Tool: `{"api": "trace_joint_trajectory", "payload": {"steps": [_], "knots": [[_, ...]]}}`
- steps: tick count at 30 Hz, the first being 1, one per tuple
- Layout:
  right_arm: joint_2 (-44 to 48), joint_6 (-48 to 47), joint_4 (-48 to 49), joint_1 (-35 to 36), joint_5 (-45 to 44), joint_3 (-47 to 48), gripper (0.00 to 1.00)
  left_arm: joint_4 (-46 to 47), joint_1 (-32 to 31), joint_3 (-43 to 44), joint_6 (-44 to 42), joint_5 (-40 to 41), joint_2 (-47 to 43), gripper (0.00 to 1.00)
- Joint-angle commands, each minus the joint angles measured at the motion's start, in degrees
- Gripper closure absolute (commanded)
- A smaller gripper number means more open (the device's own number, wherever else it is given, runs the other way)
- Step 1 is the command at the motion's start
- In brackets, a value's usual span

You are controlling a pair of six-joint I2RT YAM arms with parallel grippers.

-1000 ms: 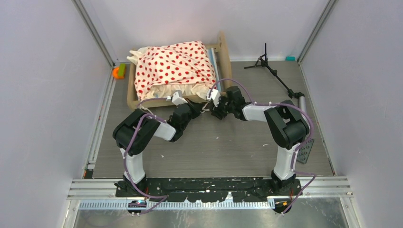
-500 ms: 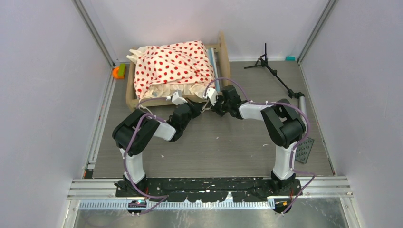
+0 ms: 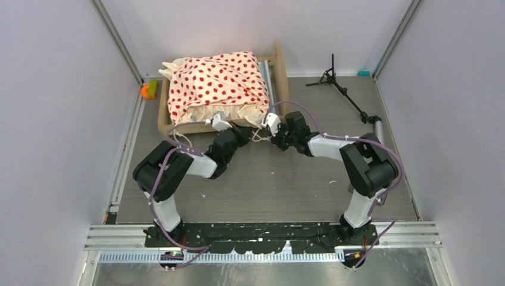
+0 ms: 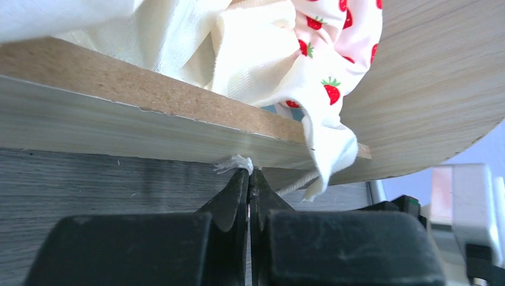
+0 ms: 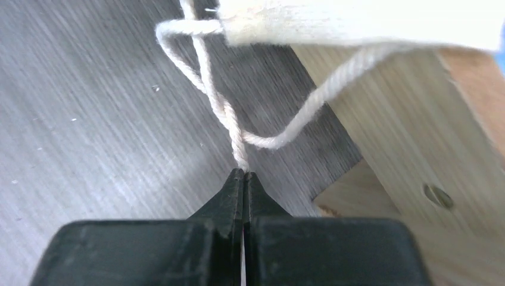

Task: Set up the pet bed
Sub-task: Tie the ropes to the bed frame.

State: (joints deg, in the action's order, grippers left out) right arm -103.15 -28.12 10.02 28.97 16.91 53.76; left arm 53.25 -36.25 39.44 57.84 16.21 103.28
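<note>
Ahead of me, well left of the black tripod stand (image 3: 332, 72), the pet bed (image 3: 221, 92) stands upright: light-wood frame (image 3: 282, 77), rumpled cream red-dotted bedding (image 3: 214, 80), white string (image 5: 236, 143) dangling.

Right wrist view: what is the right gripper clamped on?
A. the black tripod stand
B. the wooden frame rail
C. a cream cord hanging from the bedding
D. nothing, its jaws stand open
C: the right gripper has its jaws shut on the end of the twisted cream cord, which runs up to the edge of the bedding.
</note>
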Motion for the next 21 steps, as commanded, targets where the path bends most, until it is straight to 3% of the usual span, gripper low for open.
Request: {"api": "trace_joint_trajectory", "payload": {"steps": [1,7,21], "knots": [[7.43,2.80,-1.12,-0.14,-1.25,-2.08,1.00,0.29,0.38,-1.58,-3.44,3.10,-5.75,1.00],[9.98,4.54,-3.10,-0.40,-8.35,-3.24,1.00,-5.26,0.47,-0.84,-8.29,4.45,-11.56,1.00],[10.06,4.58,-2.47,-5.79,-10.94,-3.55,1.00,-15.46,4.40,-3.38,-11.55,7.66,-21.23,1.00]]}}
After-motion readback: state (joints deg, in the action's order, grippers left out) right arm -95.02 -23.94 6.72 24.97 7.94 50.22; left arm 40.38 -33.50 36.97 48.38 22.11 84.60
